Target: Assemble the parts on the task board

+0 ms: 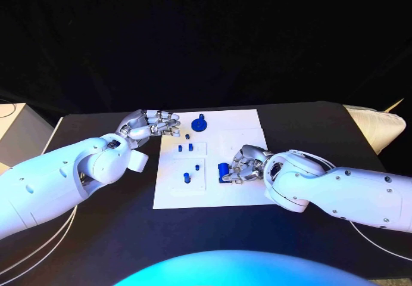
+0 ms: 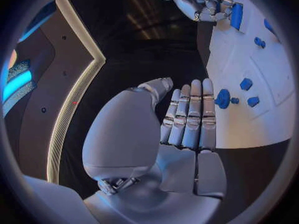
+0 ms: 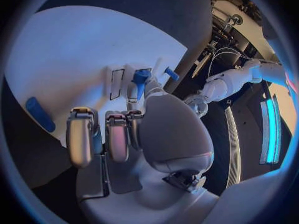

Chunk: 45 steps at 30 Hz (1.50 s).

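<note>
One white task board [image 1: 225, 196] lies in the middle of the black table [image 1: 103, 238], and several small blue parts show on it: a round disc-shaped part with a stem [image 1: 199, 124] near the far edge, one small peg [image 1: 189, 137] just nearer than it, two pegs [image 1: 184, 148] side by side in the left middle, two more pegs [image 1: 190, 173] nearer still, and a blue block [image 1: 224, 170] at the middle of the board. The left hand [image 1: 151, 125] sits at the board's far left corner, fingers straight and close together, holding nothing; the disc lies just beyond its fingertips [image 2: 207, 87]. The right hand [image 1: 246, 165] is raised over the board right of centre, fingers curled beside the blue block; I cannot tell whether it grips the block.
</note>
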Each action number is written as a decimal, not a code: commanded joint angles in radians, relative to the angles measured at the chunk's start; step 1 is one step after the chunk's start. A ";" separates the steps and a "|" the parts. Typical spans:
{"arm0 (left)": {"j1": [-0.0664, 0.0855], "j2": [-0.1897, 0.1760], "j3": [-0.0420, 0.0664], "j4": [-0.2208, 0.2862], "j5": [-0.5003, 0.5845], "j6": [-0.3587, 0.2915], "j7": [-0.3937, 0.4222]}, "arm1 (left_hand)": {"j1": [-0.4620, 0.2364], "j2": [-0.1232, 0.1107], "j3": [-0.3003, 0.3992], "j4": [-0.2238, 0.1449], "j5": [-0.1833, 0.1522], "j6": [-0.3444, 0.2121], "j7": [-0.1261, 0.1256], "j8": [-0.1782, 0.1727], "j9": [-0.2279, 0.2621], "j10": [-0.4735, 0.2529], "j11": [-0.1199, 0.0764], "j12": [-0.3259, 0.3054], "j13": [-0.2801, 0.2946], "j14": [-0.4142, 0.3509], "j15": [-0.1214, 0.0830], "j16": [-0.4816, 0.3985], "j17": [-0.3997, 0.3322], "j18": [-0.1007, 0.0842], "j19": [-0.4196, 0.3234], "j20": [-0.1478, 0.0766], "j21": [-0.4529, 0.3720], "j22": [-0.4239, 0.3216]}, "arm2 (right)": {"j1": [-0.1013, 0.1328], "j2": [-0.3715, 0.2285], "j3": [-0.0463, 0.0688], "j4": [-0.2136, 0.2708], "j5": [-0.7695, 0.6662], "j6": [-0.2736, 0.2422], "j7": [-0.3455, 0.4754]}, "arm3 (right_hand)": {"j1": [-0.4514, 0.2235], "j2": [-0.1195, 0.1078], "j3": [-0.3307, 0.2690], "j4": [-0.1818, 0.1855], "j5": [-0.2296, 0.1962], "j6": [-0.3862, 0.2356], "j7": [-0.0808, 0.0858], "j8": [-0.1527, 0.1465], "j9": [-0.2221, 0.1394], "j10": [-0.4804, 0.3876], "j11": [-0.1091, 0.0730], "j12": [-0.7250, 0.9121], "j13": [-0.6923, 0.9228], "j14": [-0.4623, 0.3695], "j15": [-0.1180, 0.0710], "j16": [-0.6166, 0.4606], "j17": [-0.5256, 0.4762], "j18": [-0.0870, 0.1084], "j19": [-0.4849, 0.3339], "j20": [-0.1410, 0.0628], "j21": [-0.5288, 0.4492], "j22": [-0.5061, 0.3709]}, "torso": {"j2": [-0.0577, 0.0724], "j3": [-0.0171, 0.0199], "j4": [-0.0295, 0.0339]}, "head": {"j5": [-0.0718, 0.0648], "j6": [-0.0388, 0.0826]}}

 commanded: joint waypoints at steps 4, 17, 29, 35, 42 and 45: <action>-0.001 0.002 0.001 0.002 0.007 0.012 0.006 | -0.004 0.008 -0.002 0.005 0.005 0.002 0.003 -0.004 -0.001 0.005 0.002 -0.007 -0.001 0.006 0.000 -0.005 0.001 0.001 0.005 0.001 -0.005 -0.001 | -0.003 0.002 -0.001 -0.006 -0.045 -0.007 0.005 | 0.015 0.009 0.009 0.007 -0.003 0.004 -0.003 0.004 -0.002 0.063 -0.007 0.007 0.217 0.106 -0.006 0.004 0.263 -0.016 0.072 -0.011 0.006 0.180 | 0.000 0.0009 -0.0004 | 0.001 0.000; -0.001 0.003 0.001 0.001 0.008 0.013 0.007 | -0.004 0.008 -0.002 0.005 0.005 0.002 0.003 -0.004 -0.001 0.005 0.002 -0.007 -0.001 0.006 0.000 -0.005 0.001 0.001 0.005 0.001 -0.005 -0.001 | -0.004 -0.024 0.000 0.019 0.003 -0.090 0.073 | -0.073 0.000 -0.003 0.017 0.009 0.003 0.003 0.006 -0.006 0.062 -0.002 0.004 0.216 0.106 -0.002 0.004 0.263 -0.015 0.072 -0.008 0.005 0.181 | 0.000 0.0009 -0.0003 | 0.001 0.002; -0.001 0.005 0.001 -0.004 0.008 0.014 0.007 | -0.005 0.009 -0.001 0.006 0.005 0.003 0.003 -0.004 -0.001 0.005 0.002 -0.008 -0.001 0.006 0.000 -0.007 0.002 0.001 0.006 0.001 -0.006 -0.001 | 0.005 -0.092 0.014 0.069 0.081 -0.153 0.138 | -0.242 -0.020 -0.111 0.018 0.022 -0.009 0.005 0.028 0.003 0.059 0.001 -0.003 0.214 0.106 0.001 0.004 0.263 -0.013 0.069 -0.004 -0.009 0.175 | -0.001 0.0003 -0.0023 | -0.004 0.003; -0.001 0.006 0.001 -0.004 0.008 0.014 0.008 | -0.005 0.009 -0.001 0.006 0.005 0.003 0.003 -0.004 -0.001 0.005 0.002 -0.008 -0.001 0.006 0.000 -0.007 0.002 0.001 0.006 0.001 -0.006 -0.001 | 0.022 -0.158 0.018 0.071 0.088 -0.134 0.157 | -0.153 -0.007 -0.108 0.008 0.038 -0.033 0.010 0.018 -0.001 0.062 0.005 0.002 0.218 0.106 0.004 0.004 0.263 -0.014 0.072 -0.002 -0.003 0.180 | -0.001 -0.0008 -0.0022 | -0.011 0.006; -0.001 0.005 0.001 -0.001 0.008 0.013 0.009 | -0.004 0.009 0.000 0.006 0.005 0.003 0.003 -0.004 -0.001 0.006 0.002 -0.009 -0.001 0.006 0.000 -0.007 0.002 0.001 0.006 0.001 -0.007 -0.002 | 0.031 -0.246 0.016 0.047 0.013 -0.018 0.151 | -0.010 -0.015 -0.044 0.006 -0.001 -0.051 0.028 -0.033 -0.031 0.069 0.019 0.013 0.225 0.106 0.015 0.004 0.263 -0.017 0.074 0.007 0.007 0.189 | -0.001 -0.0023 -0.0044 | -0.020 0.010; -0.001 0.004 0.001 0.000 0.008 0.014 0.010 | -0.004 0.009 0.000 0.006 0.005 0.003 0.003 -0.004 -0.001 0.006 0.002 -0.009 -0.001 0.006 0.000 -0.007 0.002 0.001 0.006 0.001 -0.007 -0.002 | 0.030 -0.278 0.014 0.045 -0.022 0.018 0.138 | -0.017 -0.023 -0.045 0.014 -0.002 -0.044 0.029 -0.039 -0.035 0.069 0.020 0.014 0.225 0.106 0.017 0.004 0.263 -0.018 0.075 0.009 0.009 0.190 | -0.001 -0.0009 -0.0056 | -0.024 0.009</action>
